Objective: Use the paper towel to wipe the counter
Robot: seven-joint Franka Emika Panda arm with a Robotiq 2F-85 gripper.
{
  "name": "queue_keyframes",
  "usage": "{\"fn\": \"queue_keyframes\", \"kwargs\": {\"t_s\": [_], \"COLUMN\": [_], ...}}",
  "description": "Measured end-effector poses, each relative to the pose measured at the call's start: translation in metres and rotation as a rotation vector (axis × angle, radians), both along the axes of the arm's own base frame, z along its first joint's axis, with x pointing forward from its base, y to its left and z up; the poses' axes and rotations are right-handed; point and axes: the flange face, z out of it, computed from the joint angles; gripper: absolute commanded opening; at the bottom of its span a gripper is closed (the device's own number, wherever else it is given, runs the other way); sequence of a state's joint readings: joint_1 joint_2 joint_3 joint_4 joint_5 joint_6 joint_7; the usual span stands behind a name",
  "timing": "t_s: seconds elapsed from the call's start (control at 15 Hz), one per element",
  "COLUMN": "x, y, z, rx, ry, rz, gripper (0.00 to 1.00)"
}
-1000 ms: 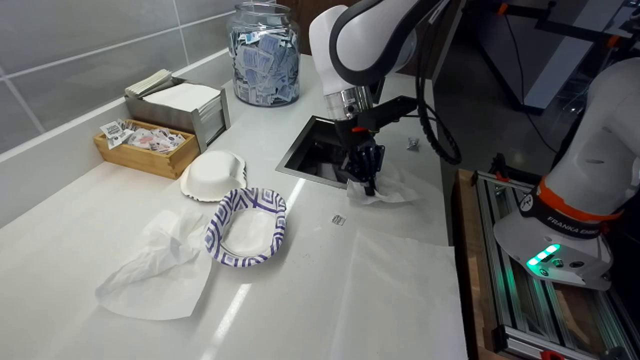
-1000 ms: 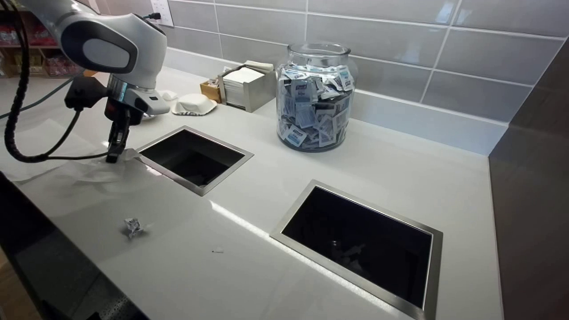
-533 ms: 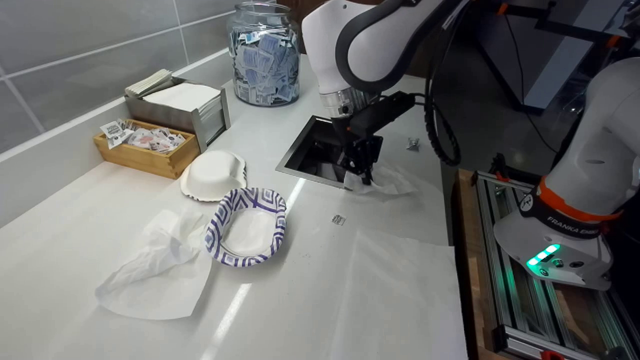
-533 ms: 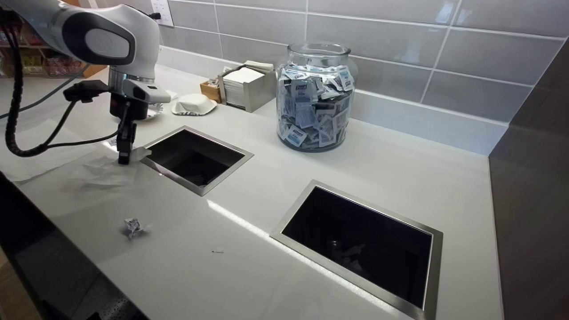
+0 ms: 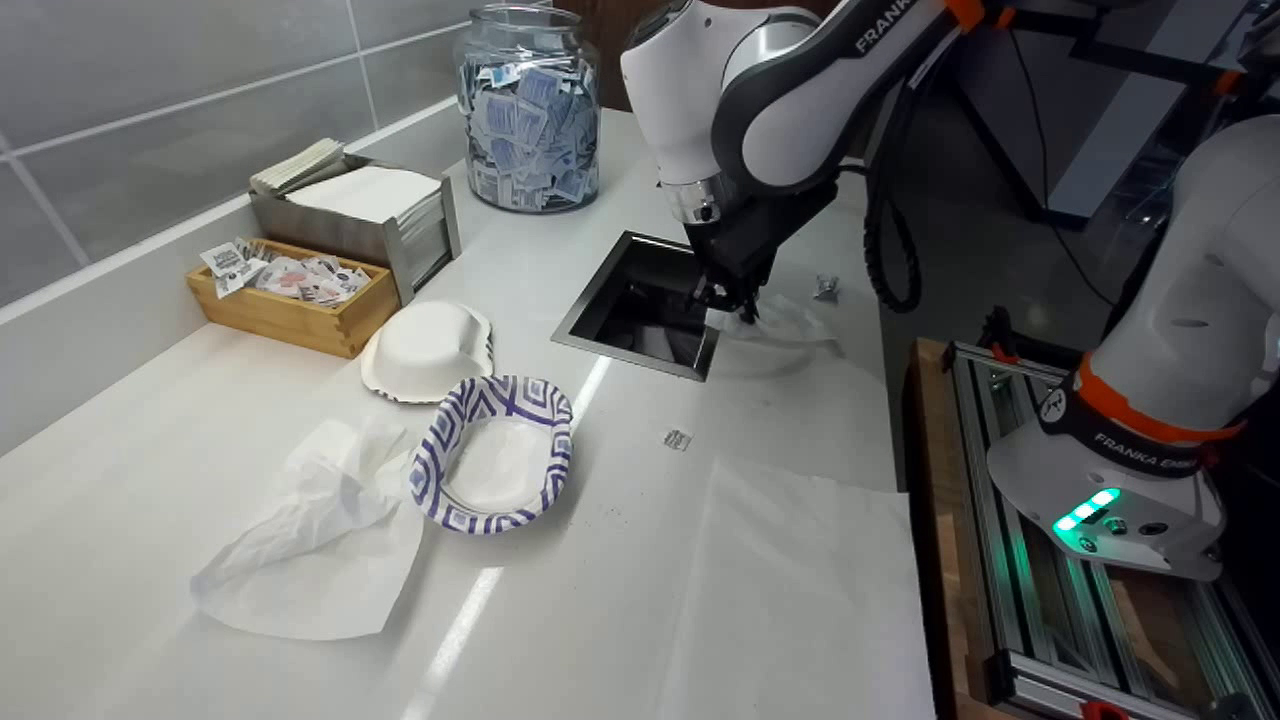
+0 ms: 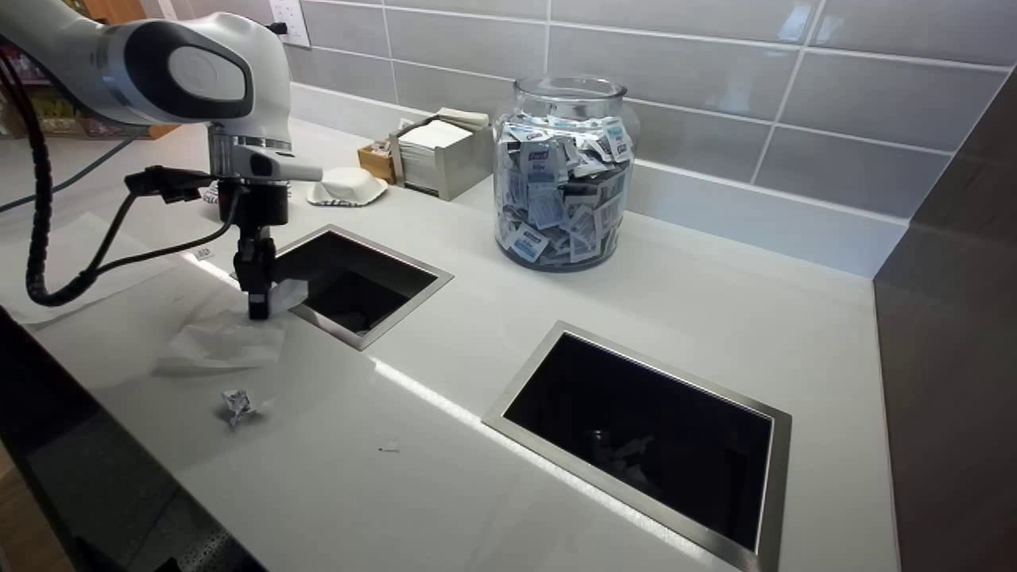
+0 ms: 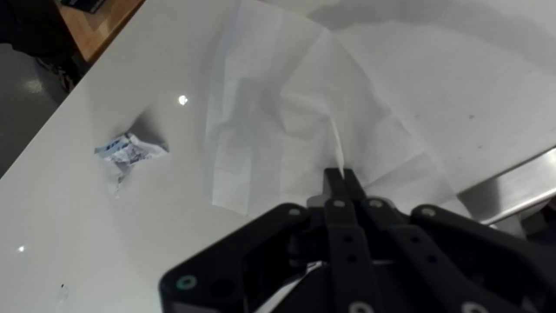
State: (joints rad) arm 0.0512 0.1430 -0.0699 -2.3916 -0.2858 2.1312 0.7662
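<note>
My gripper [image 7: 343, 174] is shut, its fingertips pinching a raised fold of the paper towel [image 7: 265, 130]. This thin white sheet is creased and spreads over the glossy white counter [image 6: 342, 445] ahead of the fingers in the wrist view. In an exterior view, the gripper [image 5: 748, 314] points down beside the nearer dark cutout, with the paper towel [image 5: 790, 322] trailing toward the front edge. From an opposite angle, the gripper [image 6: 258, 308] hides part of the paper towel [image 6: 226, 342], and one corner lifts near the cutout's rim.
A crumpled wrapper [image 7: 128, 150] lies close to the towel. Metal rims frame the nearer cutout [image 5: 625, 359] and the larger cutout [image 6: 620, 489]. A glass jar [image 6: 564, 179], a patterned bowl [image 5: 545, 465], a lumpy white cloth [image 5: 320, 530], a flat sheet [image 5: 800, 590] and a small packet [image 5: 677, 439] also occupy the counter.
The gripper has dragged the towel along the counter toward the crumpled wrapper, coming alongside the nearer cutout. It has stayed shut; other objects have not moved.
</note>
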Motion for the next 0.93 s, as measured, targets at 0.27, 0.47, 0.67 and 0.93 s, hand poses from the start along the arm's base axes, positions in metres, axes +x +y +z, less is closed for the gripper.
{"fn": "queue_keyframes", "kwargs": {"t_s": [0.27,0.47,0.67,0.93], "x": [0.006,0.010,0.008,-0.002], "y": [-0.013,-0.002,0.025,0.058], "z": [0.002,0.006,0.015,0.029], "rx": [-0.091,-0.051,0.068,0.248], "ry": [-0.068,-0.130,-0.158,-0.161], "rz": [0.040,0.050,0.041,-0.002], "gripper": [0.00,0.00,0.00,0.00]}}
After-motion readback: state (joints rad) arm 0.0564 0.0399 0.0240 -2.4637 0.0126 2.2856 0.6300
